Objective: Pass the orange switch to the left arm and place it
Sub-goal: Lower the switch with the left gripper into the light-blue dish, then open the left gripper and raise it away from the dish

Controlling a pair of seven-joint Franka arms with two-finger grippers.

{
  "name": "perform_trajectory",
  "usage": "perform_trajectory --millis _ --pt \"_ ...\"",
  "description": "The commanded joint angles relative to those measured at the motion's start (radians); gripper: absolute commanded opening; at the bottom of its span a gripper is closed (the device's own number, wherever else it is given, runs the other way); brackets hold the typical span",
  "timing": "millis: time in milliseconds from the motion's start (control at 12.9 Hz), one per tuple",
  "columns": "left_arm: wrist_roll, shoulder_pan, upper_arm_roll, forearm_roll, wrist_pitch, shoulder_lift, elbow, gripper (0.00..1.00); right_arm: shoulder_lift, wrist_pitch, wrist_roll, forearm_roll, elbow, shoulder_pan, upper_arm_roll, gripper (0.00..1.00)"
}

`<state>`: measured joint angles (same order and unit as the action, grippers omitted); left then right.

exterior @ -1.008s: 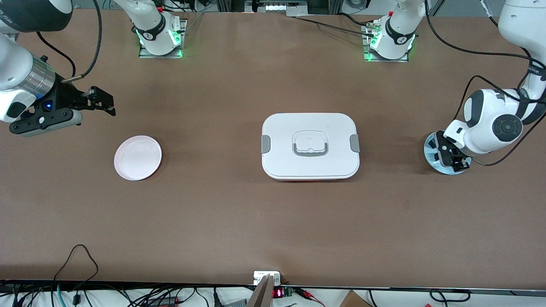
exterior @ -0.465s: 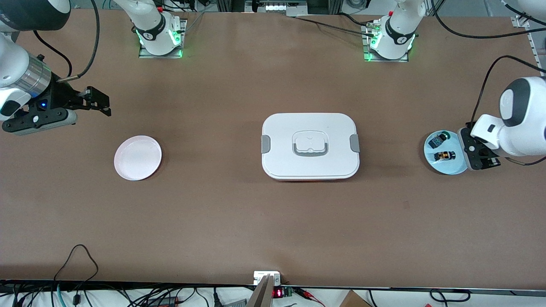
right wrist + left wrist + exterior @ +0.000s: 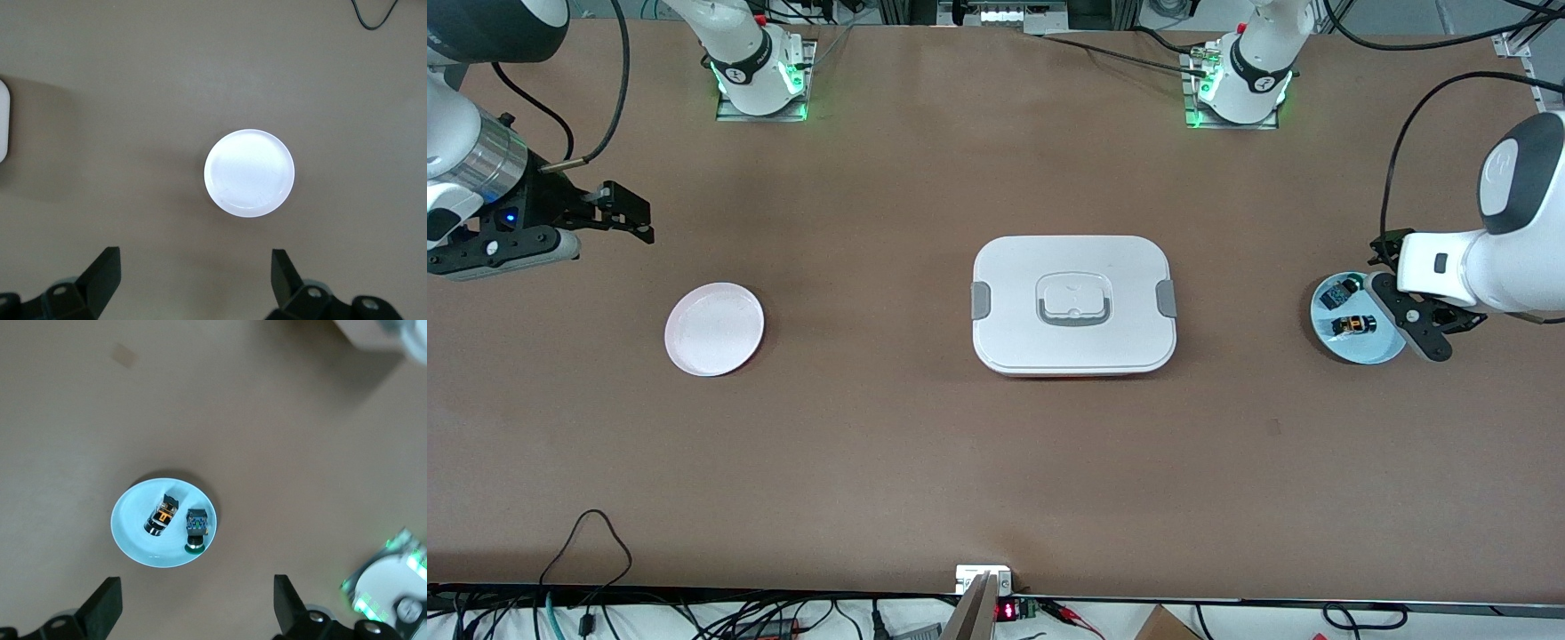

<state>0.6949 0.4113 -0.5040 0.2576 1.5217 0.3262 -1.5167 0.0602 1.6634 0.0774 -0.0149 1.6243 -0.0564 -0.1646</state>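
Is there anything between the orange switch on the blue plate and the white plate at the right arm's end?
Yes. The large white lidded box stands mid-table, between the light blue plate holding the tiny orange switch and the round white plate.

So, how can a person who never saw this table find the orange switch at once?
Start at the big white box mid-table, then go toward the left arm's end to the light blue plate. Two tiny parts lie on it; the orange switch is the one nearer the front camera, orange-bodied, while its neighbour is blue and black.
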Motion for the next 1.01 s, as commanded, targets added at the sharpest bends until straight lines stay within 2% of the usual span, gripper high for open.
perform_trajectory --millis 0,155,233,388,543,698,776,931 --pt "-0.173 0.001 -0.037 -0.008 -0.034 0.016 0.085 1.00 -0.029 -0.016 -0.050 0.003 0.020 0.016 0.002 1.00" --pt "-0.262 -0.009 -0.033 -0.018 -0.031 0.002 0.089 1.00 -0.030 -0.019 -0.036 0.001 0.012 0.012 0.002 1.00" --pt "-0.328 -0.082 -0.012 -0.033 -0.041 -0.021 0.089 1.00 -0.022 -0.019 -0.028 0.001 0.005 0.009 0.004 1.00" --pt "-0.499 -0.242 0.166 -0.085 -0.045 -0.070 0.076 1.00 -0.004 -0.016 -0.028 0.009 -0.007 0.007 0.004 1.00" --pt "-0.695 -0.322 0.264 -0.173 -0.029 -0.113 0.061 1.00 0.009 -0.014 -0.028 0.012 -0.012 0.006 0.004 1.00" --pt "-0.794 -0.380 0.350 -0.192 0.105 -0.194 -0.040 1.00 0.012 -0.010 -0.034 0.010 -0.012 0.009 0.004 1.00" --pt "-0.796 -0.397 0.386 -0.204 0.198 -0.249 -0.125 1.00 0.012 -0.013 -0.033 0.015 -0.012 0.012 0.004 1.00" --pt "-0.779 -0.439 0.479 -0.265 0.303 -0.333 -0.238 1.00 0.018 -0.016 -0.034 0.016 -0.012 0.013 0.002 1.00"
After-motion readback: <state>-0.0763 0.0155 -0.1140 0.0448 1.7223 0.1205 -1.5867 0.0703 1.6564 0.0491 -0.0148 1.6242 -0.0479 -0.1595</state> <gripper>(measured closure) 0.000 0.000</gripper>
